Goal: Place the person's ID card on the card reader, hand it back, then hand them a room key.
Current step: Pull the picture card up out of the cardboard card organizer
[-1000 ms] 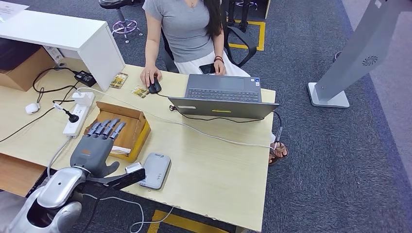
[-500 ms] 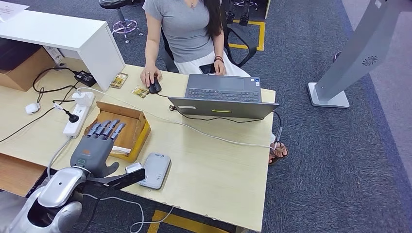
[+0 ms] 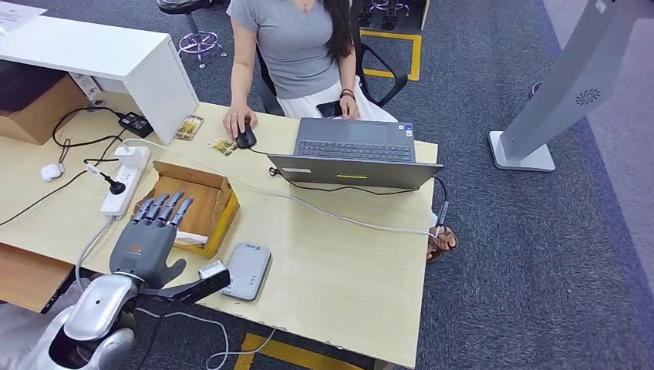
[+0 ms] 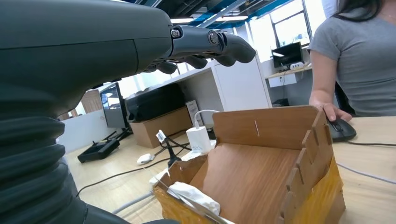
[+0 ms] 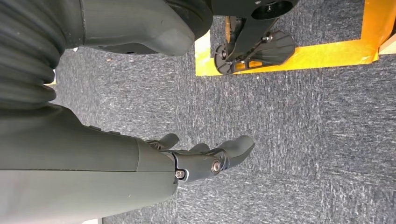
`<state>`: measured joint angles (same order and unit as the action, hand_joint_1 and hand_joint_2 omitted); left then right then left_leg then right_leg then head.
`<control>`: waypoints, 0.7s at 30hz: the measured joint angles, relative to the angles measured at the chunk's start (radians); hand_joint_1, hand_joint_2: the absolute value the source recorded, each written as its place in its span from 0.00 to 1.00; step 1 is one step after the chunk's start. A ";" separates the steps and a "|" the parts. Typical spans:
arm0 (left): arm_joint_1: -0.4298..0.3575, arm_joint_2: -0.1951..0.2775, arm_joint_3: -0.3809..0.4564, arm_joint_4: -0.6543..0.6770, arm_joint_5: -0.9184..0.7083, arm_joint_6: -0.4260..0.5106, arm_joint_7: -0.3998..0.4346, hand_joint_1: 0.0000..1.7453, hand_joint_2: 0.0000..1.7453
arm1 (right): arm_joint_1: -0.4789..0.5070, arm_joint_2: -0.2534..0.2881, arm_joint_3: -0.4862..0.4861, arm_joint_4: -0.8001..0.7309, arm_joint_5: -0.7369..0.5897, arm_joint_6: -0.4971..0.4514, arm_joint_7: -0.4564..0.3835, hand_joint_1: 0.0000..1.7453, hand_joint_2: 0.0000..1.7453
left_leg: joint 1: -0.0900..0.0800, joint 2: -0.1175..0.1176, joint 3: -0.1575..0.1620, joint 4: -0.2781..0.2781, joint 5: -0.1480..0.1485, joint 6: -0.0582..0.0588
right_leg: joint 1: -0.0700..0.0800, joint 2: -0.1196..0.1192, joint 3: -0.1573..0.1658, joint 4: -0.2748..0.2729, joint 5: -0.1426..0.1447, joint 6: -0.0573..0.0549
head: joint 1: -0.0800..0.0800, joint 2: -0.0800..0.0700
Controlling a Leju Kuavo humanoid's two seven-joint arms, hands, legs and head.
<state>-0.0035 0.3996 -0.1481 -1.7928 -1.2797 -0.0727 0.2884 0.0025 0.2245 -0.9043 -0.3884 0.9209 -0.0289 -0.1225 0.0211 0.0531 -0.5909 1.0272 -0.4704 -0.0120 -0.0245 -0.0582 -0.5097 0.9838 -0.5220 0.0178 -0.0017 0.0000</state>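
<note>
Head view puts your left hand (image 3: pixel 146 235) low on the left, fingers spread and holding nothing, hovering over the near edge of the open cardboard box (image 3: pixel 202 194). No ID card or room key can be made out anywhere; small cards may lie in that box, but the crumpled paper at its near corner hides what is under it. If you reach in blind, you risk snagging the paper or tipping the light box. Beside the hand, the power strip (image 3: pixel 123 187) and its cables run close, so a sideways sweep could drag a plug. Just right of the box lies the grey card reader (image 3: pixel 247 270) near the tabletop's front edge; a careless nudge could push it off. Further right, a white cable crosses the tabletop toward the laptop (image 3: pixel 353 153), where the person (image 3: pixel 293 46) works a mouse. Your right hand (image 5: pixel 205 156) hangs over the carpet, fingers loosely apart, empty.
</note>
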 joint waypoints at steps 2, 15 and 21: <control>0.021 -0.012 0.007 0.014 -0.021 0.031 0.000 0.00 1.00 | 0.001 0.002 0.000 -0.004 0.007 0.004 0.001 0.00 1.00 | 0.000 0.000 0.000 0.000 0.000 0.000 | 0.000 0.000 0.000 0.000 0.000 0.000 | 0.000 0.000; 0.054 -0.032 0.047 0.024 -0.038 0.046 -0.009 0.00 1.00 | 0.017 0.014 -0.002 -0.098 0.021 0.068 0.039 0.00 1.00 | 0.000 0.000 0.000 0.000 0.000 0.000 | 0.000 0.000 0.000 0.000 0.000 0.000 | 0.000 0.000; 0.057 -0.038 0.055 0.029 -0.040 0.056 -0.014 0.00 1.00 | 0.020 0.017 -0.005 -0.121 0.022 0.077 0.043 0.00 1.00 | 0.000 0.000 0.000 0.000 0.000 0.000 | 0.000 0.000 0.000 0.000 0.000 0.000 | 0.000 0.000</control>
<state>0.0539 0.3614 -0.0929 -1.7643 -1.3197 -0.0172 0.2748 0.0224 0.2412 -0.9095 -0.5097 0.9430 0.0480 -0.0799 0.0211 0.0530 -0.5908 1.0272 -0.4703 -0.0120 -0.0245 -0.0585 -0.5101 0.9838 -0.5220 0.0178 -0.0013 0.0000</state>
